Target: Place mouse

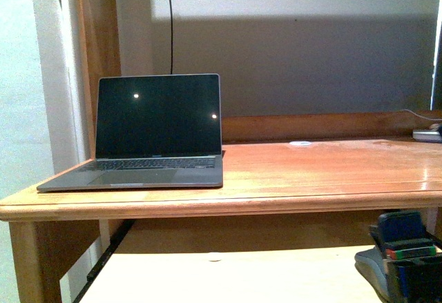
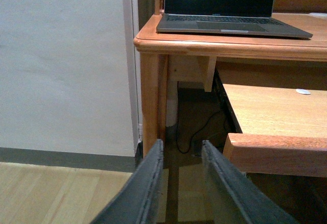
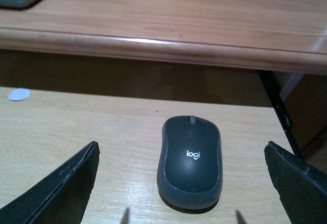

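Observation:
The mouse (image 3: 190, 163) is a dark grey, domed oval with a white logo. It lies on the pale wooden pull-out shelf (image 3: 76, 127) just under the desk's front edge (image 3: 153, 45). My right gripper (image 3: 181, 147) is open, with one finger (image 3: 56, 188) on each side of the mouse and clear of it. In the front view this gripper (image 1: 407, 255) shows at the lower right, below the desk top. My left gripper (image 2: 181, 155) is open, holds nothing and hangs low over the floor, beside the desk's left leg (image 2: 152, 96).
An open grey laptop (image 1: 159, 134) with a dark screen stands on the left of the desk top (image 1: 331, 172). A small white disc (image 3: 19, 95) lies on the shelf, and another white disc (image 1: 300, 143) on the desk top. A grey item with a cable (image 1: 428, 135) sits at the far right.

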Controlling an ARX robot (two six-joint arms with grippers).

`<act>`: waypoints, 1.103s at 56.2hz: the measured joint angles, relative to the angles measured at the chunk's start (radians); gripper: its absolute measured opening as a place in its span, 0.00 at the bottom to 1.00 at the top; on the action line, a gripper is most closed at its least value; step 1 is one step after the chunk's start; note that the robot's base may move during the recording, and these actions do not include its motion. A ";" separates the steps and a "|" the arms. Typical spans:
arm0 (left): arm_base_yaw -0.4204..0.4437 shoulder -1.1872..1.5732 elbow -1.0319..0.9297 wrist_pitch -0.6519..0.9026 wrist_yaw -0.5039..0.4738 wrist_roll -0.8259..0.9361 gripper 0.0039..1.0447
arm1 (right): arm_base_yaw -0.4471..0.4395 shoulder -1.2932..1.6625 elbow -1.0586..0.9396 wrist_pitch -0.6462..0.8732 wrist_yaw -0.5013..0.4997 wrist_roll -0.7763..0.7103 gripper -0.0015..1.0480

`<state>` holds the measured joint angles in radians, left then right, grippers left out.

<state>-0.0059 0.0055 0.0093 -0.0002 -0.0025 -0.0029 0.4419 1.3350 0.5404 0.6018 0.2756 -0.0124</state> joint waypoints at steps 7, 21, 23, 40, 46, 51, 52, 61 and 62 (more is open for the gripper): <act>0.000 0.000 0.000 0.000 0.000 0.000 0.50 | 0.016 0.069 0.047 -0.041 0.017 -0.012 0.93; 0.000 0.000 0.000 0.000 0.000 0.000 0.90 | 0.031 0.197 0.144 -0.099 0.059 -0.042 0.93; 0.000 0.000 0.000 0.000 0.000 0.000 0.94 | 0.026 0.212 0.160 -0.116 0.067 -0.041 0.93; 0.000 0.000 0.000 0.000 0.000 0.001 0.93 | -0.010 0.302 0.285 -0.245 0.150 -0.045 0.93; 0.000 0.000 0.000 0.000 0.000 0.001 0.93 | -0.017 0.327 0.321 -0.294 0.157 -0.042 0.93; 0.000 0.000 0.000 0.000 0.000 0.001 0.93 | -0.026 0.346 0.344 -0.348 0.156 -0.035 0.93; 0.000 0.000 0.000 0.000 0.000 0.001 0.93 | -0.028 0.350 0.347 -0.358 0.154 -0.032 0.93; 0.000 0.000 0.000 0.000 0.000 0.001 0.93 | -0.045 0.369 0.383 -0.422 0.136 0.011 0.93; 0.000 0.000 0.000 0.000 0.000 0.001 0.93 | -0.046 0.369 0.385 -0.425 0.134 0.015 0.93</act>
<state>-0.0059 0.0055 0.0093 -0.0002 -0.0025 -0.0021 0.3962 1.7042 0.9257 0.1772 0.4091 0.0025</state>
